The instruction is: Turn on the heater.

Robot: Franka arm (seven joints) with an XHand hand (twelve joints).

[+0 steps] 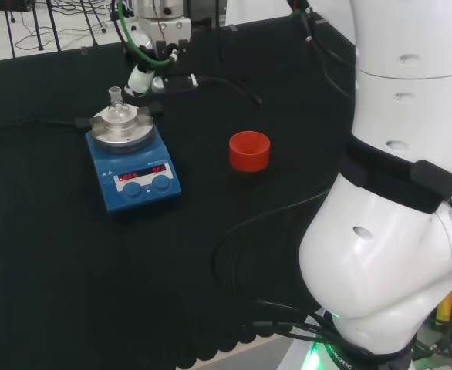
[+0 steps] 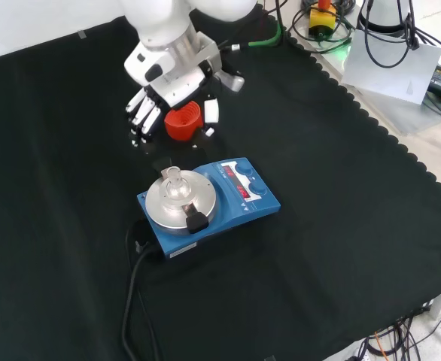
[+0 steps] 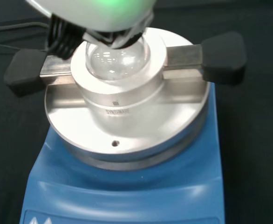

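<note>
Legible print "SYNTHWARE" on the heater's metal collar

1. A red ribbed ring stand (image 1: 249,151) sits upright on the table, well to the right of the blue unit in the head view.
2. The table (image 1: 72,277) is covered with black cloth, scalloped along its near edge in the head view.
3. A sheet of white paper (image 2: 392,68) lies beyond the cloth's right edge in the front view.
4. Black cables (image 2: 134,301) trail across the cloth.
</note>
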